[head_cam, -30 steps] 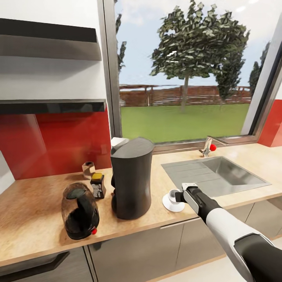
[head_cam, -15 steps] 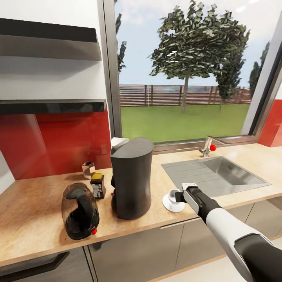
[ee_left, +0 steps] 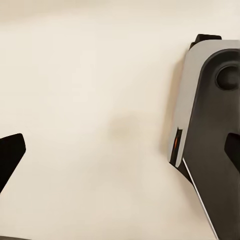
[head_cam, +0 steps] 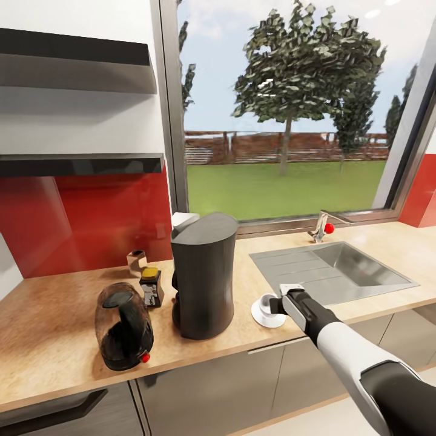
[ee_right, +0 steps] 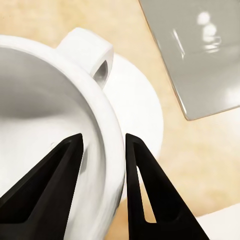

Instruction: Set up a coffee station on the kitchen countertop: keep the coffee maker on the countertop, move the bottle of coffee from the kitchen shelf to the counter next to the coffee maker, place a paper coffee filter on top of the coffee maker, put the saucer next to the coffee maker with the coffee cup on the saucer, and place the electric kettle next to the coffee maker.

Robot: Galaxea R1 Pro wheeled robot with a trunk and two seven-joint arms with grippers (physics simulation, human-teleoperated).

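Note:
The tall black coffee maker [head_cam: 203, 278] stands on the wooden countertop [head_cam: 54, 339], and a white paper filter [head_cam: 183, 219] shows at its top rear. The dark electric kettle [head_cam: 123, 327] stands to its left, and the yellow-capped coffee bottle [head_cam: 151, 287] sits behind the kettle. To the coffee maker's right, the white coffee cup [head_cam: 266, 301] rests on the white saucer [head_cam: 261, 319]. My right gripper [head_cam: 275, 304] is shut on the cup's rim. In the right wrist view the gripper [ee_right: 104, 142] has one finger inside the cup [ee_right: 45, 100] and one outside, above the saucer [ee_right: 140, 100]. My left gripper [ee_left: 120, 150] is open over pale floor.
A steel sink [head_cam: 339, 269] with a faucet [head_cam: 321, 228] lies right of the saucer. A small brown object [head_cam: 137, 261] stands by the red backsplash. Two dark shelves [head_cam: 79, 163] hang above the counter's left. A window fills the back wall.
My right gripper and the cup have edged slightly left and a little down onto the saucer. Everything else on the counter stays put.

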